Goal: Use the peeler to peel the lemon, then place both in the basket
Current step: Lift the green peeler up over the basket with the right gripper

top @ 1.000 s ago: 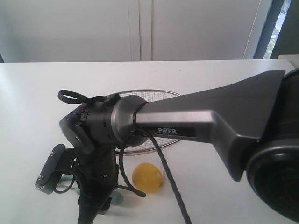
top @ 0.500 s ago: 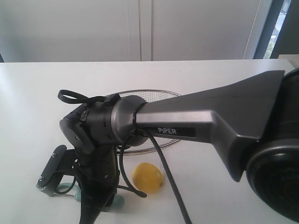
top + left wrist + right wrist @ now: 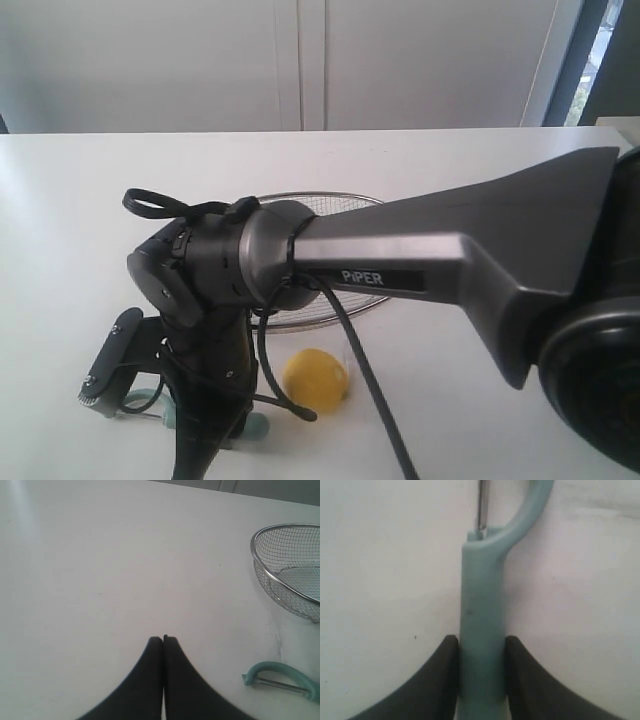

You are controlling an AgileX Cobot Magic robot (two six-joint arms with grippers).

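My right gripper (image 3: 481, 642) is shut on the straight handle of the pale teal peeler (image 3: 481, 595), one finger on each side. The peeler's curved head and blade point away over the white table. In the exterior view the right arm (image 3: 420, 260) reaches across to the near left, and bits of the peeler (image 3: 143, 400) show under its wrist. The yellow lemon (image 3: 315, 377) lies on the table just right of that wrist. Behind the arm sits the wire basket (image 3: 330, 203). My left gripper (image 3: 163, 639) is shut and holds nothing; it hovers over bare table, with the peeler's head (image 3: 280, 672) and the basket (image 3: 260, 562) off to one side.
The white table (image 3: 80, 200) stretches back to a pale wall with cabinet doors. A black cable (image 3: 360, 380) hangs from the right arm, passing beside the lemon. The basket holds nothing that I can see.
The right gripper's jaws have closed onto the peeler handle. More of the teal peeler now shows beneath the wrist on the left. The lemon and basket have stayed put.
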